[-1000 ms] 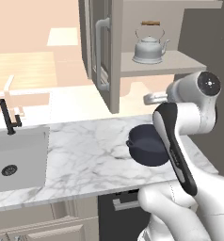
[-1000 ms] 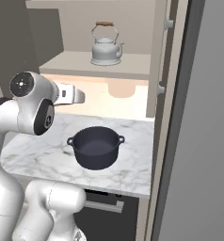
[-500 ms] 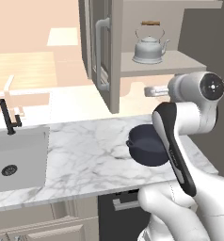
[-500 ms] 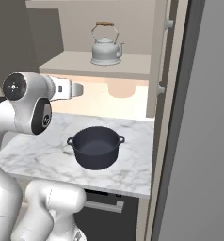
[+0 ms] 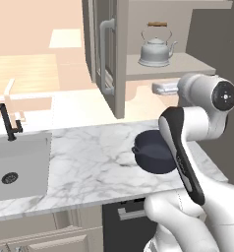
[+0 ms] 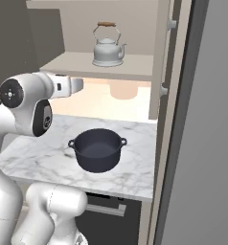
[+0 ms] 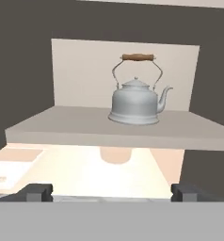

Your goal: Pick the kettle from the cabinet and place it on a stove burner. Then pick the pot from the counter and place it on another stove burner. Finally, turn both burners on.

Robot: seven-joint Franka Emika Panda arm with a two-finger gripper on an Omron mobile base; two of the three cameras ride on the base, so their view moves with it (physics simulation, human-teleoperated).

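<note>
Item: small silver-grey metal kettle (image 7: 134, 101) with wooden-barred wire handle, stood upright on the shelf of the beige-grey cabinet (image 5: 185, 66), untouched.
End effector (image 7: 112, 192): fingertips spread wide, nothing held, below shelf level.
Risks: shelf edge may be struck on approach; the thin handle is probably missed if height is misjudged.

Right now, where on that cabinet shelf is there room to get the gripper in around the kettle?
The shelf is bare left of the kettle, a wide patch to the wall. Right of it is narrower, with the spout pointing there. Under the wooden handle bar is an open gap. The gripper is open.
</note>
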